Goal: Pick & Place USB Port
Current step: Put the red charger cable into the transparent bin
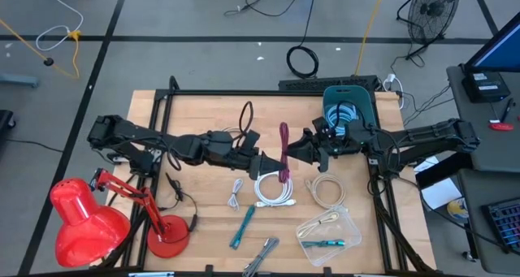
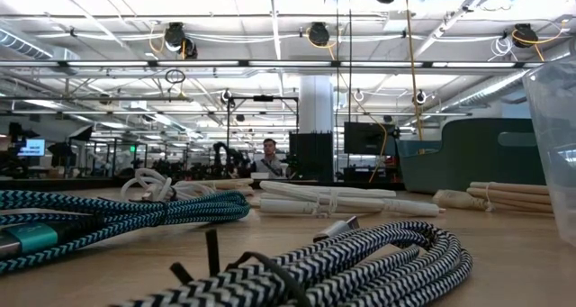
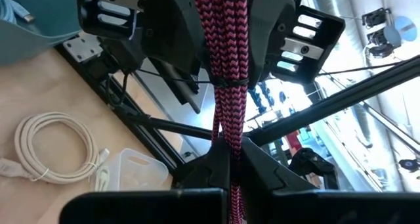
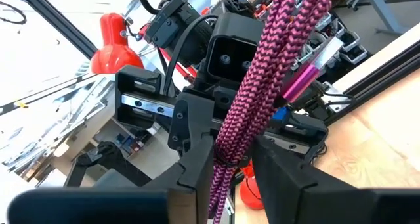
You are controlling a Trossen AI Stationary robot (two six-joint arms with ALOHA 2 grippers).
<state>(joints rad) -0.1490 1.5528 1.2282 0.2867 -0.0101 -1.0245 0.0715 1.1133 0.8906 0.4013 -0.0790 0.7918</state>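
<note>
Passing the bundled pink cable (image 1: 284, 151) between arms looks like the step in hand. The cable hangs above the middle of the desk (image 1: 203, 228), held in the air. The left end effector (image 1: 268, 165) is clamped on the cable; in its wrist view the braid runs up from between its dark fingers (image 3: 216, 171). The right end effector (image 1: 297, 149) faces it from the other side, its fingers (image 4: 197, 152) set around the same bundle with the braid between them. Whether the right one already has a firm hold I cannot tell; its jaws sit close on either side of the cable.

As a judgement, the next move calls for the right end effector to finish closing on the bundle before the left lets go. The teal bin (image 1: 349, 106) behind the right arm, already holding a cable, looks like the likely drop place.

The desk is pale wood in a black frame. Lying on it are a white coiled cable (image 1: 275, 189), a cream cable (image 1: 327, 188), a teal cable (image 1: 242, 226), a clear plastic tray (image 1: 329, 232) and a red desk lamp (image 1: 85, 220). Around it is grey floor with a fan (image 1: 435, 9) and loose cords; the low view shows a wide workshop with ceiling lights and a person far behind.
</note>
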